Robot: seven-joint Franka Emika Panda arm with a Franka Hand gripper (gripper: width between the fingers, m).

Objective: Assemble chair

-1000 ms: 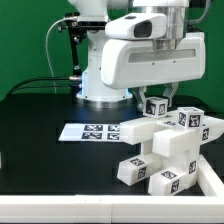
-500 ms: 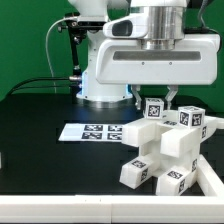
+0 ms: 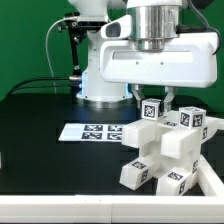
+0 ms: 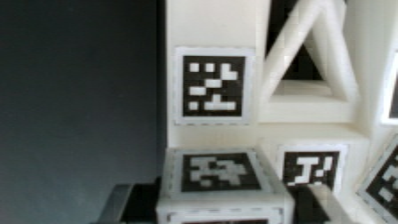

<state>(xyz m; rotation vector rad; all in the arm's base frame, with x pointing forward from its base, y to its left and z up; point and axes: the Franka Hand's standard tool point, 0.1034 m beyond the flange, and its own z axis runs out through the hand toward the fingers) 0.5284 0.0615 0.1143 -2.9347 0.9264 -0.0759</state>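
White plastic: the chair (image 3: 165, 145) is a blocky cluster of chunky tagged pieces, already joined into one body, on the black table (image 3: 40, 140) toward the exterior view's right.
Support: chair stands close to a pale rail (image 3: 208, 182) at the table's edge on the exterior view's right; judged to serve as a stop so the body does not slide under pushing or twisting.
Arm: gripper (image 3: 151, 100) hangs straight down over the top of the chair, fingers around the uppermost tagged block (image 3: 153, 108).
Hand state: fingers partly apart, a middling gap; in the wrist view two dark fingertips (image 4: 128, 204) flank a tagged white piece (image 4: 221, 180). Probably clamped on it, but contact is too blurred to confirm.
Wrist view detail: cross-braced panel (image 4: 317, 50) lies beyond the tagged slab (image 4: 215, 88), so the camera looks down the chair's upright face.
Marker board (image 3: 90, 131): flat on the table, beside the chair on the exterior view's left, untouched.
Step, judged: seating or turning a top piece into the body; vertical approach keeps the force along the joint.
Risk: off-axis push could tip the stack.
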